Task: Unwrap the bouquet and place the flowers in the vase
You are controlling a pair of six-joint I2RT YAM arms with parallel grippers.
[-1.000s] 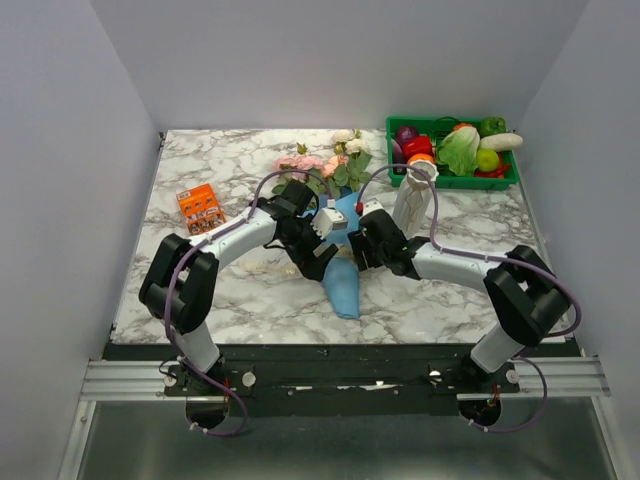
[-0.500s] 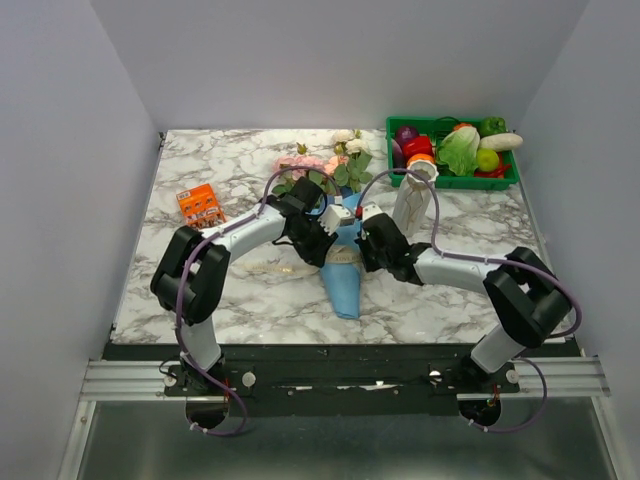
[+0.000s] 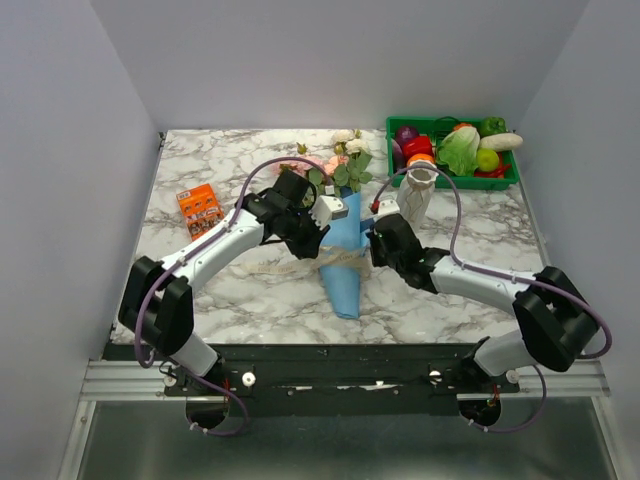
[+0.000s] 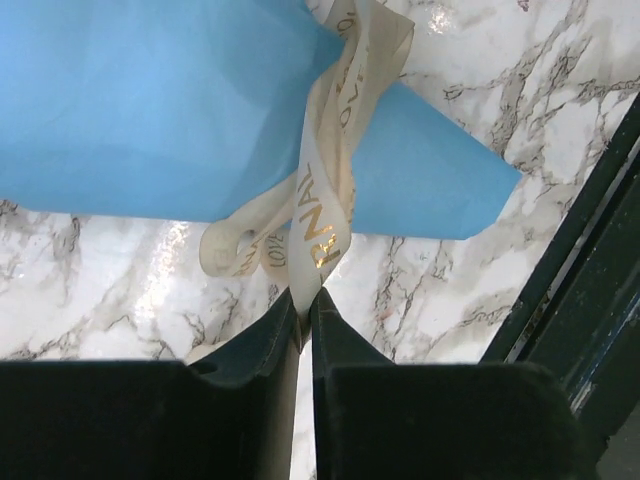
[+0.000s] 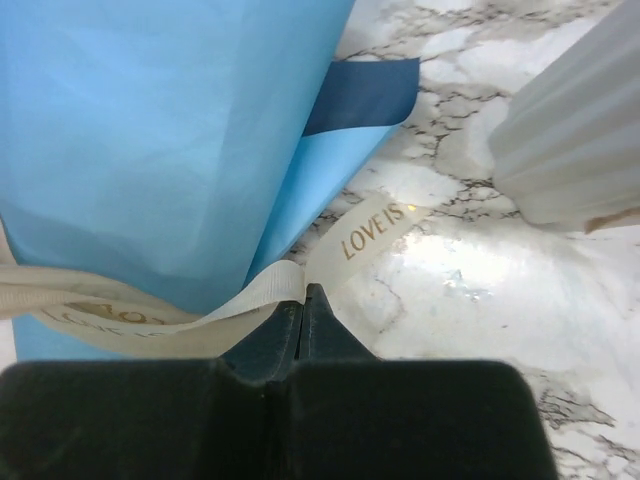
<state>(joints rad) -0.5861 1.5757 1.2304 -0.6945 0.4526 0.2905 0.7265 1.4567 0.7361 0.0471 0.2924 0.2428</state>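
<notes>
L jaws clenched on one ribbon (image 4: 320,215) tail, just left of the bouquet (image 3: 338,262). Bouquet lies flat mid-tabletop (image 3: 230,295), long axis near-to-far: cone tip toward the arms, flowers (image 3: 335,168) at far end. Ribbon wraps the cone's waist, btwn both arms. R jaws pinched shut on the other tail, just right of cone. Pull prob. outward, across that axis; both arms equally near. Upright vase (image 3: 415,195) beyond R arm
</notes>
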